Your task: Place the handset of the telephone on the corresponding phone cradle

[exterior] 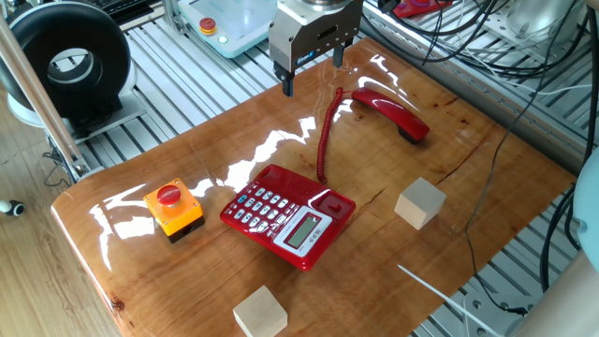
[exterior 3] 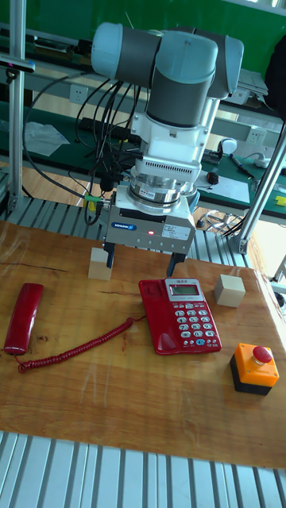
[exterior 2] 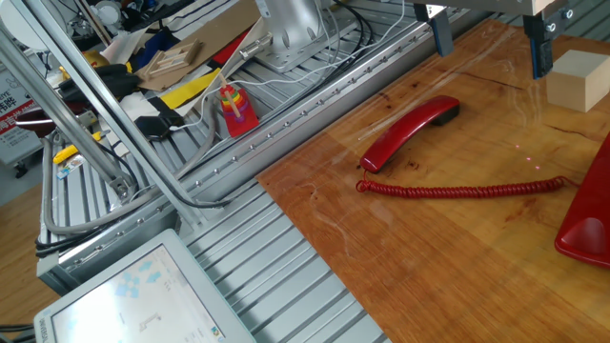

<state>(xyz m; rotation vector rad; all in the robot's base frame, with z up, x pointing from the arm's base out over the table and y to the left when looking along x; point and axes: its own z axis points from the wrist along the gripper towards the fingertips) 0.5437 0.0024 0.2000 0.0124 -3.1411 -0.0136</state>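
Note:
The red handset (exterior: 391,112) lies on the wooden table, off the telephone (exterior: 288,215), with its coiled cord (exterior: 325,136) stretched between them. In the tall fixed view the handset (exterior 3: 24,316) rests far left and the telephone (exterior 3: 181,314) sits at the centre. Its phone cradle (exterior 3: 155,313) is the bare strip left of the keypad. My gripper (exterior: 314,77) hangs open and holds nothing, above the table between handset and telephone. The other fixed view shows the gripper (exterior 2: 491,52) behind the handset (exterior 2: 412,131).
An orange box with a red button (exterior: 173,208) stands left of the telephone. Two wooden blocks (exterior: 419,202) (exterior: 259,312) sit on the table, one right of the telephone and one near the front edge. Cables and metal rails surround the table.

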